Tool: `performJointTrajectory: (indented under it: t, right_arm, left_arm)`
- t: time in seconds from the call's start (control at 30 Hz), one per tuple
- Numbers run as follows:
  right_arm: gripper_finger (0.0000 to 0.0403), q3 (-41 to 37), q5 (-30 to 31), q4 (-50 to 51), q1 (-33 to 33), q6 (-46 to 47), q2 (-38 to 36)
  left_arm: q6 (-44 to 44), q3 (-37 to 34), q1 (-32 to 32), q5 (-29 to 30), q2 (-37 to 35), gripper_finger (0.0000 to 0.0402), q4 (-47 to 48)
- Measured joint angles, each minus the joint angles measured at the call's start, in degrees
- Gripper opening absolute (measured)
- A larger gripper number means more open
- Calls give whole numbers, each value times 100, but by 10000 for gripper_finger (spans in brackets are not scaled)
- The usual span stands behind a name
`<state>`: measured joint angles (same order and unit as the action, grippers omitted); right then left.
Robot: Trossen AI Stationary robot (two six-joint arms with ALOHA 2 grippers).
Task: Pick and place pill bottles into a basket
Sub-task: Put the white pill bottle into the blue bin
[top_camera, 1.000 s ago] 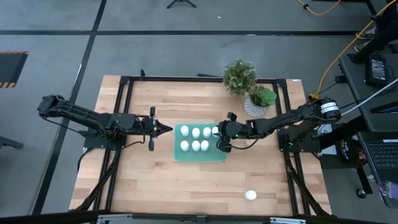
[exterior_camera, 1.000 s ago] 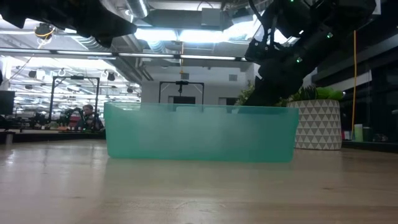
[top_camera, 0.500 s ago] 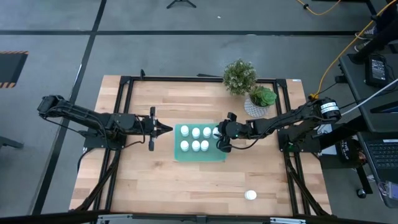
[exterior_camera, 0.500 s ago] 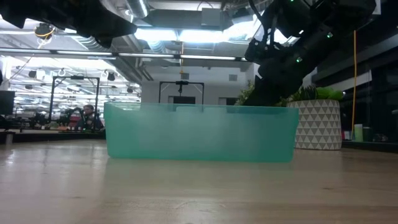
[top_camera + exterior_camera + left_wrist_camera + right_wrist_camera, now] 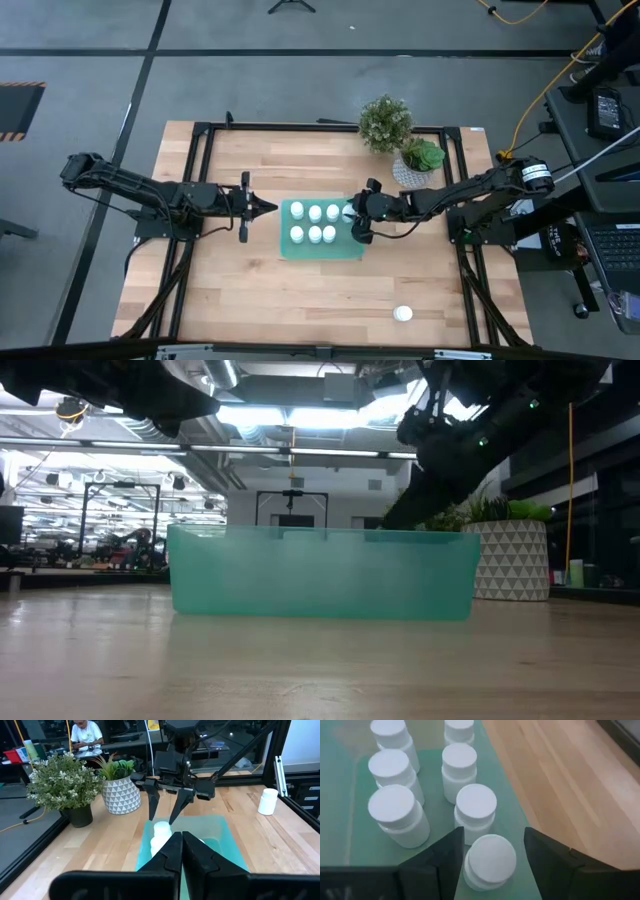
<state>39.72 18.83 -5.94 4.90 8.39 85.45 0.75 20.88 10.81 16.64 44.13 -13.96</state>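
The teal tray stands at the table's middle, and several white pill bottles stand upright in it in two rows. My right gripper is open above the tray's right end. Its fingers stand on either side of the nearest bottle without touching it. The left wrist view shows these fingers above that bottle. One more bottle stands on the table near the front right. My left gripper is shut and empty, just left of the tray.
A bushy plant in a dark pot and a white patterned plant pot stand at the table's far side, right of middle. The low view shows the tray's near wall. Bare wood lies around the tray on the near side.
My right gripper has risen a little above the tray's right end, as the low view shows. The bottles in the tray stand as before.
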Motion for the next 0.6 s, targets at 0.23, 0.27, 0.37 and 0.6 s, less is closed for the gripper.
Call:
performJointTrajectory:
  t: [0.23, 0.27, 0.37, 0.6]
  right_arm:
    - [209, 0, -36, 234, 58, -309, -693]
    - [209, 0, -52, 239, 85, -339, -848]
    - [209, 4, -57, 579, 194, -572, -1370]
    - [173, 4, -47, 2304, 527, -156, -2421]
  left_arm:
    - [40, 0, 0, 6, 1, 2, -2]
    - [40, 0, 2, 7, 1, 3, 0]
    - [41, 0, 0, 7, 0, 7, 0]
    - [-3, 0, 1, 4, 1, 2, 33]
